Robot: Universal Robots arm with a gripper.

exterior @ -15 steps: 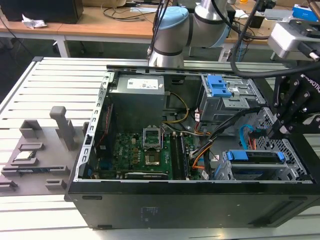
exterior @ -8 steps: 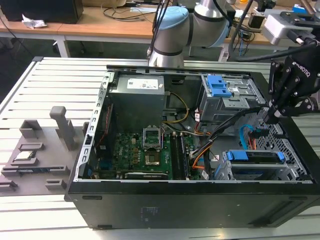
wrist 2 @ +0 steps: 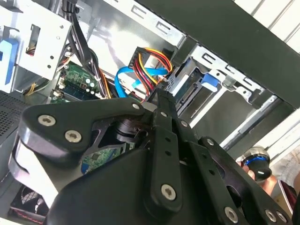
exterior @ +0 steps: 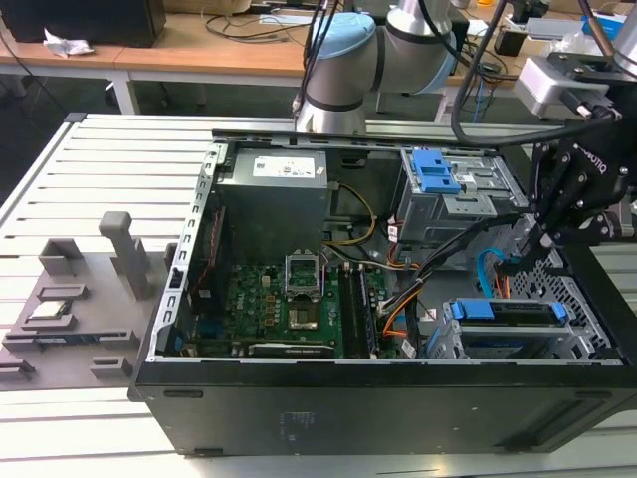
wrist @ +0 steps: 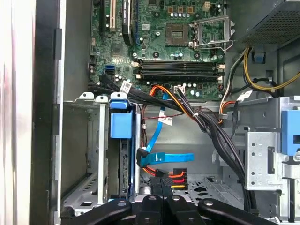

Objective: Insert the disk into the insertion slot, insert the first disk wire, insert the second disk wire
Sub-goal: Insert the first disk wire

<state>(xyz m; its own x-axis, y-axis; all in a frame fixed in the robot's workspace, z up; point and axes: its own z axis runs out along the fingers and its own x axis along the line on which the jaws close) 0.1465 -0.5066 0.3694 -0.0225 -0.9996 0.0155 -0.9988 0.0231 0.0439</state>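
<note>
Silver arm [exterior: 423, 50], pale-blue joint caps [exterior: 343, 40]; black screw-studded linkage fingers [wrist 2: 161, 140]

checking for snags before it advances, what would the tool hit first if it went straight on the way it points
Most likely the first disk wire: its black plug sits right ahead of the tool, with the second disk wire just beyond. Whether they already touch is unclear.

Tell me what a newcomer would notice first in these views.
The bright blue carrier of the disk, sitting in the insertion slot at the exterior view's right, catches the eye first. Next come the light-blue second disk wire and the red-orange first disk wire, both close to the gripper in the first wrist view.
</note>
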